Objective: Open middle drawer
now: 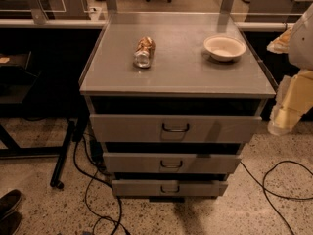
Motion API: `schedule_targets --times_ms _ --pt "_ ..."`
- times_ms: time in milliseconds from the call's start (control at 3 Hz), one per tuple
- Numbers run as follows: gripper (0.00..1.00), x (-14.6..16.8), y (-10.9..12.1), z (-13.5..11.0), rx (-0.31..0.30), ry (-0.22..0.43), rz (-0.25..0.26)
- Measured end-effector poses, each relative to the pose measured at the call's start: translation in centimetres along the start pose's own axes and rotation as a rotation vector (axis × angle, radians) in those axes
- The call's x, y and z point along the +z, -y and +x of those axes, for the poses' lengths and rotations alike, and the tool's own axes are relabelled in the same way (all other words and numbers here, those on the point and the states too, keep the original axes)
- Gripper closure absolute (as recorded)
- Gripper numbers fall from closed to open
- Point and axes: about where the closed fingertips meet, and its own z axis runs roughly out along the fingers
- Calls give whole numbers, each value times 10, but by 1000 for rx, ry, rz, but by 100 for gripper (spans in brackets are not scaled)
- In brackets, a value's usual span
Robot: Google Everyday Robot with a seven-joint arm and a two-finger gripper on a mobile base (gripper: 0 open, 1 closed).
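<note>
A grey metal cabinet (176, 67) with three stacked drawers stands in the middle of the camera view. The middle drawer (132, 163) has a mid-sized grey front with a small dark bar handle (171, 165) at its centre. Its inside is hidden. Above it is the taller-fronted top drawer (127, 128), and below it the narrowest bottom drawer (137, 188). My arm, white and pale yellow, hangs at the right edge. Its gripper (279, 124) is to the right of the cabinet, higher than the top drawer, well apart from the middle drawer's handle.
A crumpled can or bottle (143, 52) and a white bowl (224, 47) lie on the cabinet top. Black cables (274, 185) run over the speckled floor on both sides. A black table leg (63, 155) and dark shoes (9, 210) are at the left.
</note>
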Motion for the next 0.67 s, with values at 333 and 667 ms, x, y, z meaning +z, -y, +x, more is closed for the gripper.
schedule_targets --times_ms 333,667 --pt "0 0 0 0 0 0 0" --pt "0 17 -7 11 -6 -14 -10"
